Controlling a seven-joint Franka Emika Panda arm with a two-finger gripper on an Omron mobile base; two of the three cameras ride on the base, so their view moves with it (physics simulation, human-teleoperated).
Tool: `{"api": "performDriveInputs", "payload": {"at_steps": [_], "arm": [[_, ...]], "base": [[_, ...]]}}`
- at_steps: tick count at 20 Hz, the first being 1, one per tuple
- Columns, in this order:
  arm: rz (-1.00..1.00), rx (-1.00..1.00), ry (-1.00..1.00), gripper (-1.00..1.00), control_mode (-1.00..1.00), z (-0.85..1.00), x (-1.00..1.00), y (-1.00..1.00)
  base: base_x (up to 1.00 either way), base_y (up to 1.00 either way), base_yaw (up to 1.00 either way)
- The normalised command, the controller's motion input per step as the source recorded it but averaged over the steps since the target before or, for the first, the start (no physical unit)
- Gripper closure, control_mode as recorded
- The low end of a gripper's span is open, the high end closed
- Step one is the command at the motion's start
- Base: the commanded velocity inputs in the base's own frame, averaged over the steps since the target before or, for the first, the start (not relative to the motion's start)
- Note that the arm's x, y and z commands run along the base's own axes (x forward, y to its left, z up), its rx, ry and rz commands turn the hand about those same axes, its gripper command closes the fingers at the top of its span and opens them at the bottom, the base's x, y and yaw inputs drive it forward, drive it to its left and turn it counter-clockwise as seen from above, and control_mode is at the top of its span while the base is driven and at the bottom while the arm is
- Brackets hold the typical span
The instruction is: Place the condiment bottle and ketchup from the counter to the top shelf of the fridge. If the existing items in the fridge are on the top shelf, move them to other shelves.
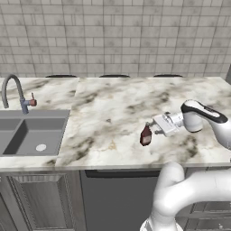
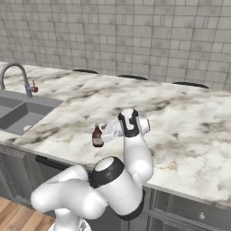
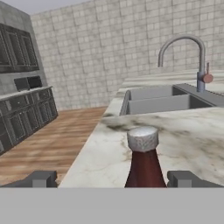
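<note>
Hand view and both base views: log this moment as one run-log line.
phase: approach | gripper: open, fingers either side of ketchup bottle | bottle: upright on counter, not lifted | sink: left

Marbled counter point(image 1: 113, 113) (sink-side), upright ketchup bottle point(image 1: 145, 135)

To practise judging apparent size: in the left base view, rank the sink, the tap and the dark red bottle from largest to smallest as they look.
1. Sink
2. Tap
3. Dark red bottle, standing upright on the counter
</note>
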Motion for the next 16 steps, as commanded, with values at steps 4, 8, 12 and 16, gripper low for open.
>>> {"api": "performDriveInputs", "payload": {"at_steps": [4,8,12,16], "arm": [[0.0,0.0,0.0,-1.0,-1.0,-0.06,0.26,0.0],[0.0,0.0,0.0,-1.0,-1.0,-0.05,0.18,0.0],[0.0,0.0,0.0,-1.0,-1.0,-0.05,0.16,0.0],[0.0,0.0,0.0,-1.0,-1.0,-0.05,0.21,0.0]], "base": [[0.0,0.0,0.0],[0.0,0.0,0.0],[0.0,0.0,0.0],[0.0,0.0,0.0]]}}
